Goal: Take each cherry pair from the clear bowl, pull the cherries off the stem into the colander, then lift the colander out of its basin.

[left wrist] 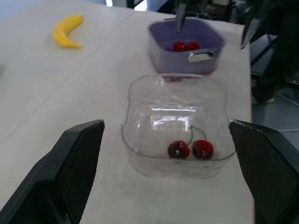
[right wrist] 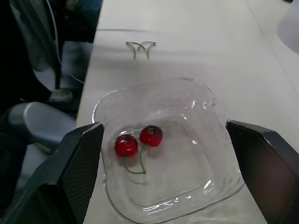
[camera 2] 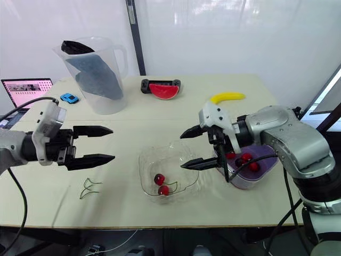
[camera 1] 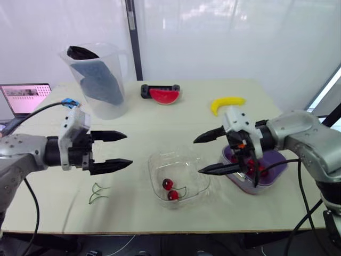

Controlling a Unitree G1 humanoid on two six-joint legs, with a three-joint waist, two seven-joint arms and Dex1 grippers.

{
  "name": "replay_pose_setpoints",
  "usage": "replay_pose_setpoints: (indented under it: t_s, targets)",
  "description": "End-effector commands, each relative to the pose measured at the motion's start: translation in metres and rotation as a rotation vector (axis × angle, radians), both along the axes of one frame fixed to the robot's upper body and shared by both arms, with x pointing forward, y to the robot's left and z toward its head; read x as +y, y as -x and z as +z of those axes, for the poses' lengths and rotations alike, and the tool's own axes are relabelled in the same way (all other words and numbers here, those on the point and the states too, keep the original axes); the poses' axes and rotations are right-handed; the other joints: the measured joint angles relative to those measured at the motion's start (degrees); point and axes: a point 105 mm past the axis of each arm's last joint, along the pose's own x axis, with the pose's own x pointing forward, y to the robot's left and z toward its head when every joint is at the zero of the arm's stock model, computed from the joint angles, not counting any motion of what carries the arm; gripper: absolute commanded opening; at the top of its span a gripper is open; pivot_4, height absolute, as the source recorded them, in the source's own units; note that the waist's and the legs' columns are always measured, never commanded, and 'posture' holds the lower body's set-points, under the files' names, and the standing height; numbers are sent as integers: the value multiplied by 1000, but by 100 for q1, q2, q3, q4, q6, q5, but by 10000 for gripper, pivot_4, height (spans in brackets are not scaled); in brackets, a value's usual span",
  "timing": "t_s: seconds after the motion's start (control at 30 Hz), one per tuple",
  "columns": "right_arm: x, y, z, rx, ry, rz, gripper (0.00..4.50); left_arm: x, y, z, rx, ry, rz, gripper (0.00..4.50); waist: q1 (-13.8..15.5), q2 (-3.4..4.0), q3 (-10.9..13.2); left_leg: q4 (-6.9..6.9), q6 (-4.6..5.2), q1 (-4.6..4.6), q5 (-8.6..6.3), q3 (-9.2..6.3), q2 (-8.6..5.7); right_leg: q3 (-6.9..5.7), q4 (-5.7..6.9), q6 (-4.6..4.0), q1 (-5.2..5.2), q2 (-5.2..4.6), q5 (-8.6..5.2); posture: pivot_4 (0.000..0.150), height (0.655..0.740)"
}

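A clear bowl (camera 1: pixel 157 164) sits near the table's front middle and holds one cherry pair (camera 1: pixel 170 190) joined by a green stem. To its right stands the purple colander in its basin (camera 1: pixel 274 161), with several red cherries (camera 2: pixel 245 159) inside. My left gripper (camera 1: pixel 118 150) hovers open to the left of the bowl, with nothing between its fingers. My right gripper (camera 1: pixel 211 153) hangs open between the bowl and the colander, also holding nothing. The wrist views show the bowl (left wrist: pixel 215 95) and the cherry pair (right wrist: pixel 138 140) ahead of the fingers.
Bare green stems (camera 1: pixel 97 192) lie on the table left of the bowl. A large clear pitcher (camera 1: pixel 99 79), a watermelon slice toy (camera 1: pixel 164 95) and a banana (camera 1: pixel 227 102) stand farther back. A small blue toy car (camera 2: pixel 68 97) and a laptop (camera 1: pixel 25 97) are at the far left.
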Motion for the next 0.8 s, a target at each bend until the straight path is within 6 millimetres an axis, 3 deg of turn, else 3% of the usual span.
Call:
replay_pose_setpoints:
  t_s: [0.03,0.13,0.3,0.5,0.67,0.8]
  targets:
    - [9,-4,4,-75,-1,-35,45000,-1,-1,0,-13,-17,-21,44589,0,0,0,0,0,0,0,0,0,0,0,0,0,-2,0,1500,7400]
    - [23,-8,0,-76,-18,-57,45000,-2,-2,-3,-11,-20,-23,44589,-6,-1,0,-1,0,0,0,0,0,1,1,0,-1,-1,0,1500,7400]
    - [50,-14,-36,57,91,-93,45000,1,2,-6,-20,-49,-36,44589,-4,0,0,-2,-1,0,0,-4,2,4,5,0,-6,0,0,1500,7400]
    - [75,-21,-66,76,119,-142,45000,9,1,-18,8,-102,14,44589,-4,-1,0,0,-2,-2,1,-4,0,3,4,0,-6,-2,0,1500,7400]
    - [68,-36,-91,102,215,-263,45000,5,3,-17,5,-67,33,44589,-1,-2,-1,2,-2,-2,1,-7,-1,2,5,0,-6,-3,0,1500,7400]
    - [69,-37,-106,132,265,-282,45000,3,4,-22,27,-70,38,44589,-9,-2,-1,0,-2,-2,1,-6,-1,3,7,0,-9,-2,0,1500,7400]
